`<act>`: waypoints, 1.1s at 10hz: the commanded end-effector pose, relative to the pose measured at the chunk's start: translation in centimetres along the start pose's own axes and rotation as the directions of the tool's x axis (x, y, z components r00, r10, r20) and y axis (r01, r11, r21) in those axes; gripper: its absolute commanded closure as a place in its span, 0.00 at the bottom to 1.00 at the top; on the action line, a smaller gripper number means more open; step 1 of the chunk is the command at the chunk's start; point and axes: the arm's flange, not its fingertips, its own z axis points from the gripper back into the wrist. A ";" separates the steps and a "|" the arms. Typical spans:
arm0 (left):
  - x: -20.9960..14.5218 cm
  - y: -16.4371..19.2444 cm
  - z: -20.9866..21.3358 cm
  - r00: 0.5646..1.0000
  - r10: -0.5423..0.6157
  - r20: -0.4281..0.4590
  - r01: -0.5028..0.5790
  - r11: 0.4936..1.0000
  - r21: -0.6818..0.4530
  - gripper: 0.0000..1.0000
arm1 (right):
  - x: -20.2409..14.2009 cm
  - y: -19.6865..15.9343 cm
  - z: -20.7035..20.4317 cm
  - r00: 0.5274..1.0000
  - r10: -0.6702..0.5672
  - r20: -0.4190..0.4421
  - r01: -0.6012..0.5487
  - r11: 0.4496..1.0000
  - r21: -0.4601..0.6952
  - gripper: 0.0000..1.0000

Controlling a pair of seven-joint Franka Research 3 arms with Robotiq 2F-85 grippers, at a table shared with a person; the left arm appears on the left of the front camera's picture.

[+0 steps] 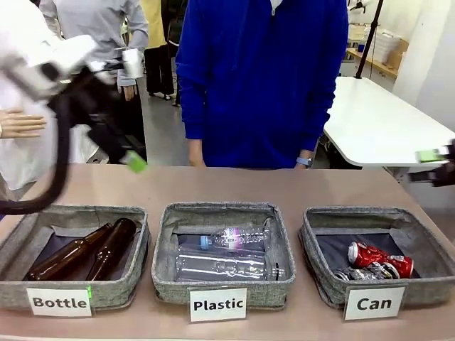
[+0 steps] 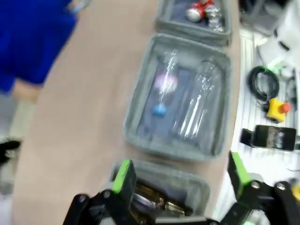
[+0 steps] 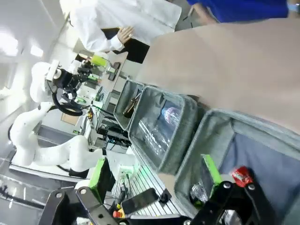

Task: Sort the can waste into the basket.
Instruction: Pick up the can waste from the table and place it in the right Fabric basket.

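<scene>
Cans: we see the red can [image 1: 380,258] and the dark-silver can [image 1: 359,273] lying inside the "Can" basket [image 1: 320,266], far right of the row.
Left gripper [image 2: 180,180]: raised above the "Bottle" basket [image 1: 135,280], fingers wide apart, nothing between them.
Right gripper [image 3: 157,180]: we see its fingers spread, empty, raised high by the right side of the "Can" basket.
Middle: "Plastic" basket [image 1: 163,277] holds clear plastic bottles [image 1: 224,263].
Person [image 1: 263,78]: stands at the far side.

White arms, black grippers

Left arm [image 1: 43,60] trails a black cable [image 1: 60,156]; grippers carry green pads [image 2: 124,176]; person [image 1: 263,78] wears blue.
</scene>
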 end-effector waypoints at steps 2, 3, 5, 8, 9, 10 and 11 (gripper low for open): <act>-10.0 3.9 3.6 0.922 0.367 0.121 -0.355 0.928 -0.109 0.00 | 0.3 0.1 -5.9 0.987 -0.095 0.129 0.090 0.995 0.043 0.00; -13.7 5.1 3.7 0.883 0.432 0.187 -0.412 0.901 -0.136 0.00 | 0.5 -0.1 -6.8 0.987 -0.099 0.127 0.095 0.995 0.041 0.00; -20.3 6.5 4.2 0.729 0.549 0.410 -0.483 0.836 -0.261 0.00 | 0.1 -0.2 -7.8 0.987 -0.116 0.108 0.112 0.993 0.047 0.00; -22.5 6.8 4.8 0.700 0.623 0.350 -0.563 0.782 -0.265 0.00 | -0.1 -0.7 -7.5 0.991 -0.102 0.090 0.098 0.994 0.050 0.00; -22.5 6.8 4.8 0.700 0.623 0.350 -0.563 0.782 -0.265 0.00 | -0.1 -0.7 -7.5 0.991 -0.102 0.090 0.098 0.994 0.050 0.00; -22.5 6.8 4.8 0.700 0.623 0.350 -0.563 0.782 -0.265 0.00 | -0.1 -0.7 -7.5 0.991 -0.102 0.090 0.098 0.994 0.050 0.00; -22.5 6.8 4.8 0.700 0.623 0.350 -0.563 0.782 -0.265 0.00 | -0.1 -0.7 -7.5 0.991 -0.102 0.090 0.098 0.994 0.050 0.00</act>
